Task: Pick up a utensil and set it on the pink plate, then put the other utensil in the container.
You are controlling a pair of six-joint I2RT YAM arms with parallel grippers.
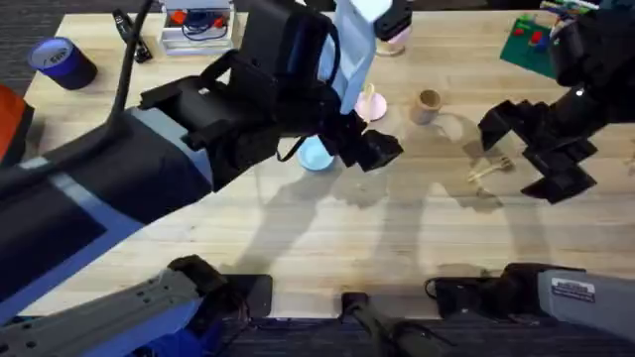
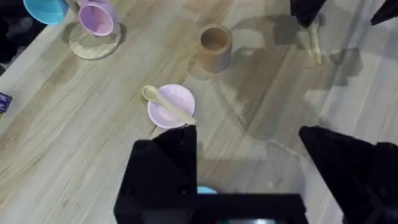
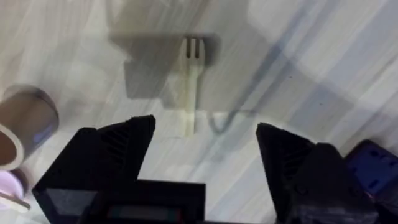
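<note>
Spoon (image 2: 168,106) is already lying on the pink plate (image 2: 177,99) — the right gripper (image 3: 205,149), fingers apart, is hovering over the fork (image 3: 191,87); wooden cup (image 2: 215,47) is waiting.

Bright light from above; my arms cast soft grey shadows across the bench (image 1: 327,248), and my left arm looms blurred at nine o'clock.

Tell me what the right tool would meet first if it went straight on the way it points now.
Probably the fork: it lies flat on the table, in line with the gap of the open right tool. How far off it is I cannot judge.
</note>
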